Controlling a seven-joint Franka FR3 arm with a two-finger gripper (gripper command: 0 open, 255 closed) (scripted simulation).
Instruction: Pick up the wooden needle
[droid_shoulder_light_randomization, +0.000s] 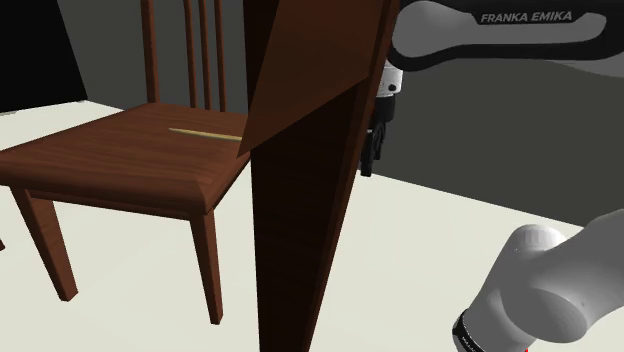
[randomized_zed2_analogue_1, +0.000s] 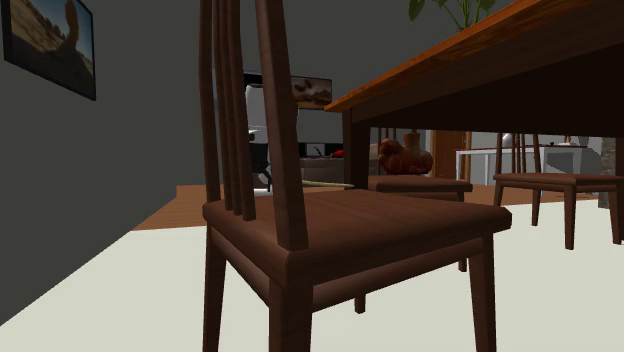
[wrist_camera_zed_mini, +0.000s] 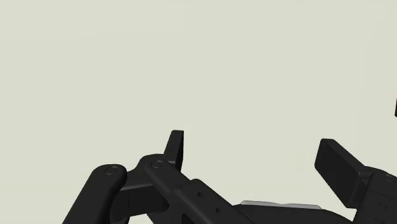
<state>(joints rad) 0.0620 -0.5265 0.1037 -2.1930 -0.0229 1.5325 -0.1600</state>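
I judge the task barely begun. The wooden needle (droid_shoulder_light_randomization: 205, 132) lies untouched on the chair seat (droid_shoulder_light_randomization: 120, 165), near its back edge. My gripper (droid_shoulder_light_randomization: 372, 150) hangs beyond the table leg (droid_shoulder_light_randomization: 300, 220) over bare floor (wrist_camera_zed_mini: 191, 63), fingers apart and empty. Approach, descent and grasp all remain.

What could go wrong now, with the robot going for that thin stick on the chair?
1. In the shoulder view the table leg seems to stand between the end effector and the needle, so the arm might knock it when crossing over.
2. The needle is thin and lies flat on the chair seat. The open fingers may scrape the seat or nudge the needle away rather than catch it.
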